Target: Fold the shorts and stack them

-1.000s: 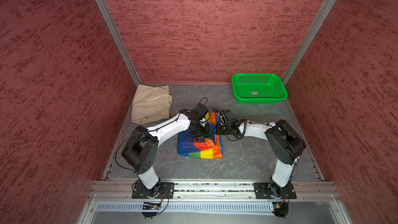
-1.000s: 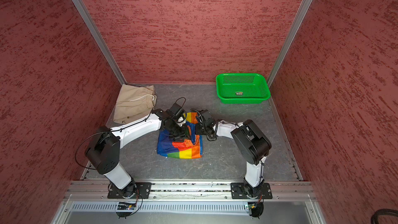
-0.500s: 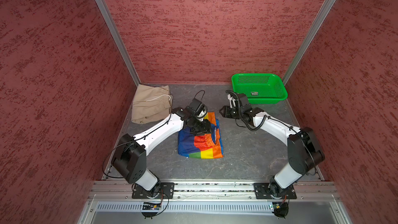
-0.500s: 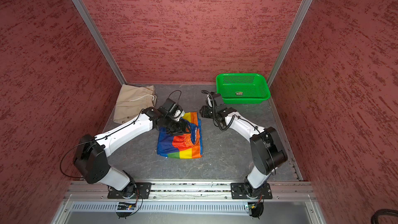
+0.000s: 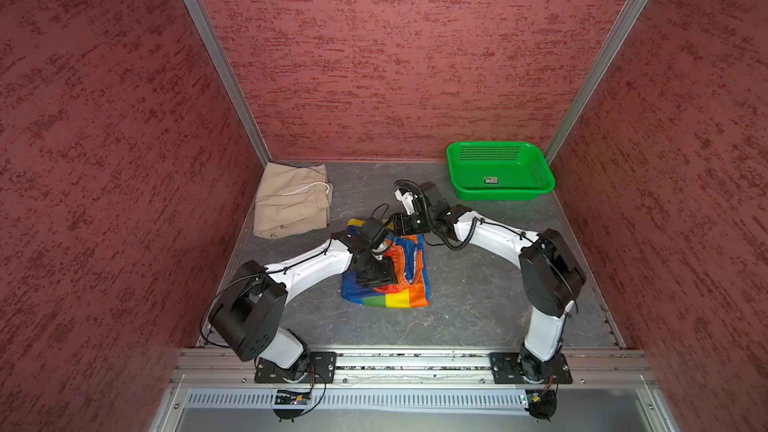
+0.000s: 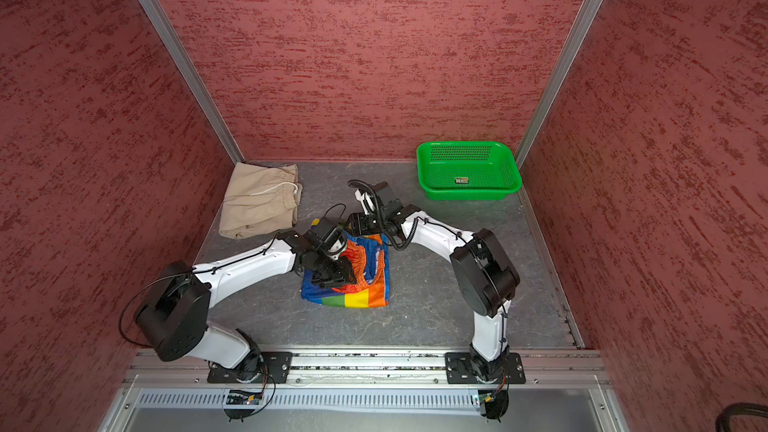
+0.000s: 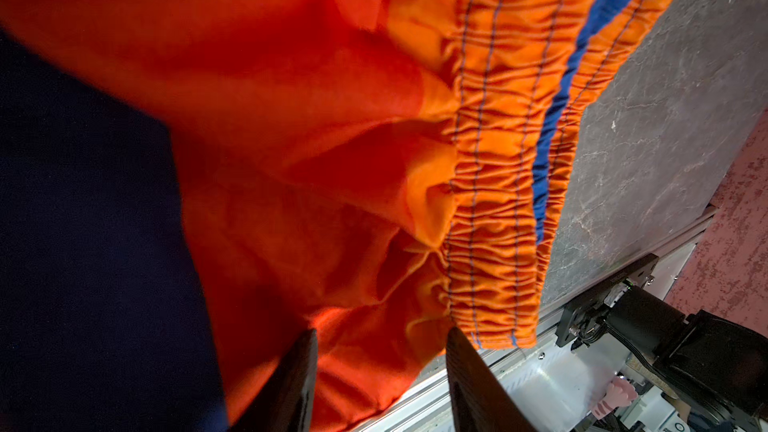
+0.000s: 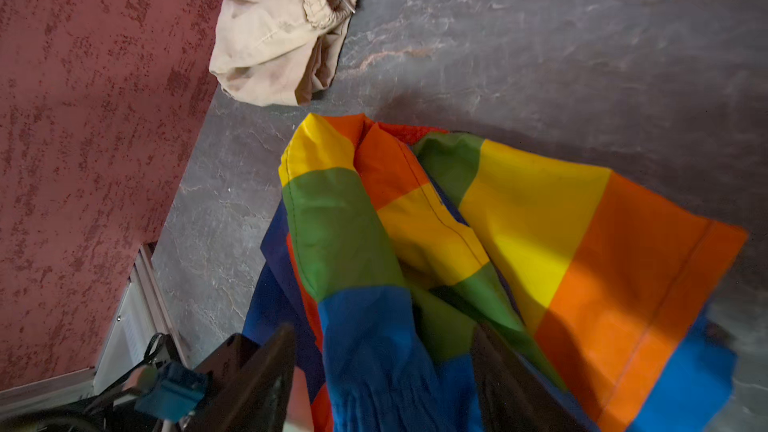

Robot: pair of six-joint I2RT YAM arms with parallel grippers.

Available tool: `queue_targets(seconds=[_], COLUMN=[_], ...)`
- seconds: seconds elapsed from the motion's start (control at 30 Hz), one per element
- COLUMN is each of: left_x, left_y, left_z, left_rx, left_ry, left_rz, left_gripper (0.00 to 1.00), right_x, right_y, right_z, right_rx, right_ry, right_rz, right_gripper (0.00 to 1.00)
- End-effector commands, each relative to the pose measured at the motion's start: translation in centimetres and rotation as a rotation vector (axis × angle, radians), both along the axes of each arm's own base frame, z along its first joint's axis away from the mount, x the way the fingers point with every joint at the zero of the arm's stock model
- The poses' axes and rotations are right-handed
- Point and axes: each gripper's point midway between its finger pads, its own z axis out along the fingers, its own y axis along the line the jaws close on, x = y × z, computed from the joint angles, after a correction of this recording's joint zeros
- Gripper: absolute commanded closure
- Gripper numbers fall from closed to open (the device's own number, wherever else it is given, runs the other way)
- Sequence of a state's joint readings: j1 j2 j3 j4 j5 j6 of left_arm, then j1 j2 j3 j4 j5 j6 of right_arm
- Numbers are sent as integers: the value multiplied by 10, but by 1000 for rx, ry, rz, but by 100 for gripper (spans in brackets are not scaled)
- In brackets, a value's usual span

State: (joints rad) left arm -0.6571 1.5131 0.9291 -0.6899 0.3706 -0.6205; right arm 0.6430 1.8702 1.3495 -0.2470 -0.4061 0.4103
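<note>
rainbow pair: shiny rainbow-striped shorts [image 5: 395, 299] lie bunched mid-tabletop [image 5: 478, 284].
beige pair: plain beige drawstring shorts [image 5: 291, 205] sit folded in the far left corner.
left tool [image 7: 380, 332]: half apart, orange cloth between, can't tell if it's pinched.
right tool [image 8: 382, 338]: wide, astride a blue fold, gripping nothing.
my plan: I'd smooth it flat before stacking.

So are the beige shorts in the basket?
No, the beige shorts lie folded on the table, well apart from the basket.
</note>
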Motion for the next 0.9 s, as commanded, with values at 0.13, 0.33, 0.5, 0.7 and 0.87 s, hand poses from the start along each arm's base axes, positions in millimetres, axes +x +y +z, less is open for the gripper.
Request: queue_targets(seconds=[0.13, 0.33, 0.5, 0.7, 0.87], left_x=[8, 1, -5, -10, -13], left_y=[-2, 2, 6, 7, 6], left_z=[-3, -20, -38, -49, -57], left_rx=[-3, 4, 20, 20, 22], left_ry=[-24, 9, 45, 72, 98], left_rz=[15, 34, 39, 38, 45], left_gripper=[49, 49, 51, 52, 53], right_x=[-9, 5, 14, 13, 20], right_y=[2, -30, -71, -99, -125], right_z=[-24, -7, 8, -11, -64], right_rx=[-23, -63, -92, -150, -232], right_ry=[58, 11, -26, 0, 72], right_rz=[6, -82, -163, -222, -299], right_gripper=[76, 100, 100, 100, 100])
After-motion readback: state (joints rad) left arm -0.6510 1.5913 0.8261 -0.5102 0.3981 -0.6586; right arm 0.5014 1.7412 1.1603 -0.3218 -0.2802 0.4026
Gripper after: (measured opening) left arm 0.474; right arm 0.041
